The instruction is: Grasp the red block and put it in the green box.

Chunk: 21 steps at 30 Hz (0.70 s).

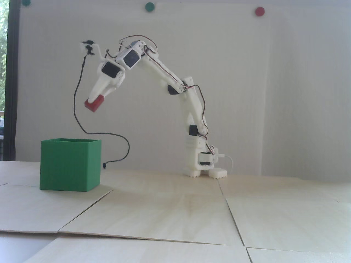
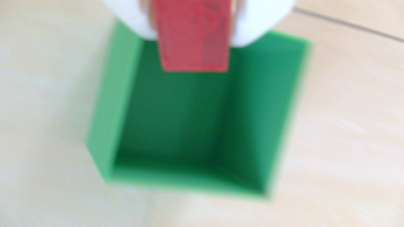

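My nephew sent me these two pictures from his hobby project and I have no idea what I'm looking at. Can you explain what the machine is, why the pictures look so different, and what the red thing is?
The white machine is a small robot arm bolted to a pale wooden table. One picture comes from a camera that stands still beside the table and shows the whole arm from the side. The other comes from a camera riding on the arm's wrist, looking down past its claw, so it is close up and blurry.

The claw is shut on a red block, holding it in the air. Below it on the table stands an open green box. In the wrist view the red block hangs over the box's opening, and the box looks empty. The coloured dots on the wall are only markers or magnets.
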Available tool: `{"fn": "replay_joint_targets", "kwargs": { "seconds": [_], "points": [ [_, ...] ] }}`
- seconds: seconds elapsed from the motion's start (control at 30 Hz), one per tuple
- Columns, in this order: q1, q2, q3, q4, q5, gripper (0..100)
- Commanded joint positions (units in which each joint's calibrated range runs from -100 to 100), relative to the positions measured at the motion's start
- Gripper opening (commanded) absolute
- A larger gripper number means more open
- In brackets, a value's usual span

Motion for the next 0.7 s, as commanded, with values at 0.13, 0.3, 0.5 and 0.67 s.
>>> {"fn": "replay_joint_targets", "kwargs": {
  "seconds": [0.13,0.3,0.5,0.67],
  "points": [
    [5.5,3.1,-12.8,-19.9,0.1,2],
    [6.0,5.4,-12.7,-21.6,1.7,2],
    [4.2,3.9,-12.7,-7.3,4.1,2],
    [2.3,2.2,-12.7,1.0,4.8,2]
  ]
}}
